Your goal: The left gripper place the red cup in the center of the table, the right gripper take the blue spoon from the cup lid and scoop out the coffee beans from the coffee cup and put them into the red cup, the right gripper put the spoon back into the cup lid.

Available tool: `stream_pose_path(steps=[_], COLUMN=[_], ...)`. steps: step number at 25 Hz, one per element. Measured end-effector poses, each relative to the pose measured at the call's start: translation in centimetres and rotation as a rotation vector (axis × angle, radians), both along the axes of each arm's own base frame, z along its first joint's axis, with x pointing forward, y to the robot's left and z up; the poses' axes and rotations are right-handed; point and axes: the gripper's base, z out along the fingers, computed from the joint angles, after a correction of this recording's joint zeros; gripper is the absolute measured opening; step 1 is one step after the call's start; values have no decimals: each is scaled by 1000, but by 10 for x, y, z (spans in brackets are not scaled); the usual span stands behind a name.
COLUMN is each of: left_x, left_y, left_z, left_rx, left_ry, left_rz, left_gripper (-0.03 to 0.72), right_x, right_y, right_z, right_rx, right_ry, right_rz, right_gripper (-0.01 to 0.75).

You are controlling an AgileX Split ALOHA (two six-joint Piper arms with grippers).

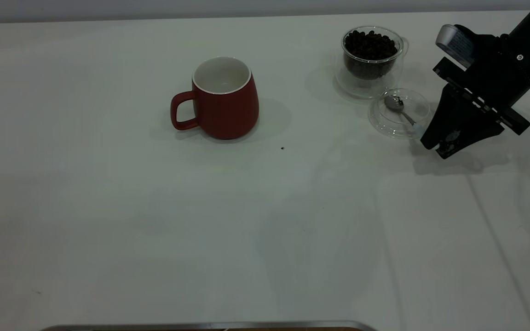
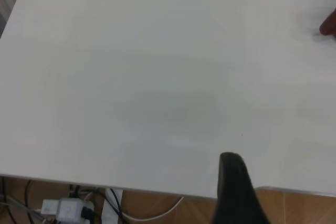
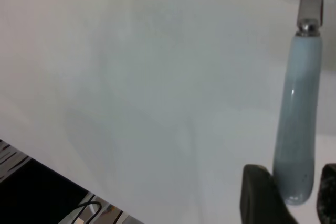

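1. The left gripper [image 2: 234, 192] hangs over the table's [image 1: 108, 207] edge; it is spread.
2. The red cup [image 1: 225, 99] stands upright mid-table, handle pointing left.
3. The coffee cup [image 1: 371, 57] holds coffee beans [image 1: 369, 46].
4. The blue spoon [image 1: 400, 109] lies in the cup lid [image 1: 380, 122].
5. The right gripper [image 3: 299, 195] straddles the spoon's handle end, fingers [image 3: 262, 195] spread.

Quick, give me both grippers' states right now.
Left gripper: at the table's near edge, holding nothing; open.
Right gripper: open, fingers either side of the blue spoon handle's end.
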Motion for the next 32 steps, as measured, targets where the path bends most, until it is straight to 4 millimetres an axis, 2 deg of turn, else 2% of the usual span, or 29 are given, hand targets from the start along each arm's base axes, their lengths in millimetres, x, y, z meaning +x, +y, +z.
stream_pose_path(steps=[5, 8, 13, 17, 19, 22, 25, 29, 32], left_x=[0, 0, 0, 0, 0, 0, 0, 0, 0], left_y=[0, 0, 0, 0, 0, 0, 0, 0, 0], left_z=[0, 0, 0, 0, 0, 0, 0, 0, 0], left_rx=[0, 0, 0, 0, 0, 0, 0, 0, 0], left_ry=[0, 0, 0, 0, 0, 0, 0, 0, 0], left_rz=[0, 0, 0, 0, 0, 0, 0, 0, 0], left_gripper=[518, 518, 518, 518, 518, 518, 518, 518, 518], right_x=[-2, -1, 6, 10, 10, 2, -18, -65, -110], right_y=[0, -4, -8, -5, 0, 14, 28, 31, 22], right_z=[2, 14, 52, 91, 116, 173, 241, 321, 356], right_rx=[4, -35, -85, -108, -136, -214, -338, -468, -514], right_ry=[19, -9, -86, -180, -240, -357, -500, -652, -719], right_rz=[23, 65, 75, 92, 126, 191, 240, 236, 204], right_gripper=[336, 337, 338, 340, 340, 340, 340, 341, 341])
